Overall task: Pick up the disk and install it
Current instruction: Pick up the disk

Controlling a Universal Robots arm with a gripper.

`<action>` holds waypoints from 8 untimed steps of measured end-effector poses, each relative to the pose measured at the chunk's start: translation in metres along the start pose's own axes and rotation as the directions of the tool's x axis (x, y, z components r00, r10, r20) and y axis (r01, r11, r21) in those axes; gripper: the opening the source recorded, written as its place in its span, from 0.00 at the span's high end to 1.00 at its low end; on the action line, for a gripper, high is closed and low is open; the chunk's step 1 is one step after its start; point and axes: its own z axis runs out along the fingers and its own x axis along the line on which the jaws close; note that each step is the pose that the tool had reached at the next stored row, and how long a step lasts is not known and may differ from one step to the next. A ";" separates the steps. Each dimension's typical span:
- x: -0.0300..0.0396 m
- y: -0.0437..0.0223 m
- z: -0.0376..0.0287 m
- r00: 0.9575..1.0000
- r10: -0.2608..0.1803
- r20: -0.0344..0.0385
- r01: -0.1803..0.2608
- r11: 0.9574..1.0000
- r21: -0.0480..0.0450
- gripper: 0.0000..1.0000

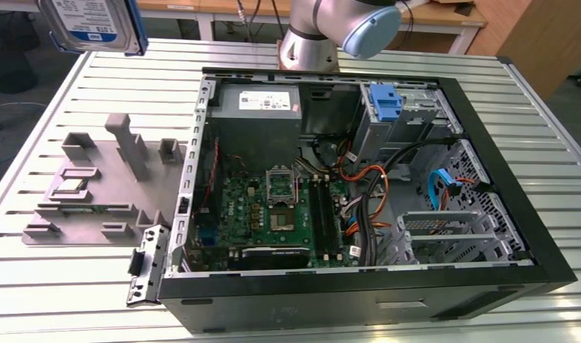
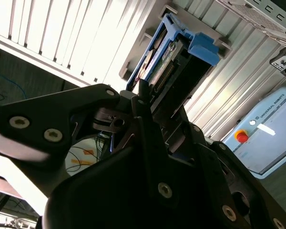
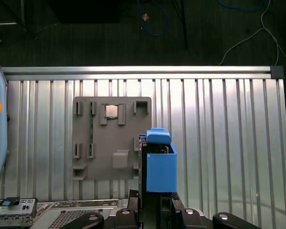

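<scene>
**Carry of the disk, seen from three cameras.** The gripper (image 2: 157,102) is clamped on the disk (image 2: 176,52), with one black finger (image 2: 142,93) against each flat side, so the blue carrier frame stands out beyond the fingertips. In the exterior view the disk (image 1: 90,25) hangs high above the slatted table (image 1: 538,143), at about 10 o'clock from the open computer case (image 1: 366,286). Its labelled face is turned to that camera.

In the first wrist view the disk (image 3: 159,164) is seen edge-on over the grey fixture plate (image 3: 112,138). This suggests that the tool points straight down and the disk hangs vertically beneath it.

The arm (image 1: 343,25) rises from its base at 12 o'clock of the case. Its blue-capped joint is near the rear wall.

The step in hand reads as the carry towards the case. To do it well:
- The clamp must hold firm on the flat faces so that the disk does not swing or slip.
- The disk should travel high enough to pass over the case wall and the orange and black cables (image 1: 366,193).
- The carrier should be squared to the drive cage (image 1: 409,107), at about 4 o'clock inside the case, where an empty metal bay sits.
</scene>
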 end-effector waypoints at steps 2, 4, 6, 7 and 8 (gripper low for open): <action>0.0000 -0.0007 -0.0001 1.000 0.000 0.000 0.000 1.000 0.000 0.65; 0.0000 -0.0016 -0.0001 1.000 0.000 0.000 0.000 1.000 0.000 0.65; -0.0001 -0.0027 -0.0002 1.000 0.000 0.000 0.000 1.000 0.000 0.65; -0.0001 -0.0034 -0.0002 1.000 0.000 0.000 0.000 1.000 0.000 0.65; -0.0001 -0.0041 -0.0003 1.000 0.000 0.000 0.000 1.000 0.000 0.65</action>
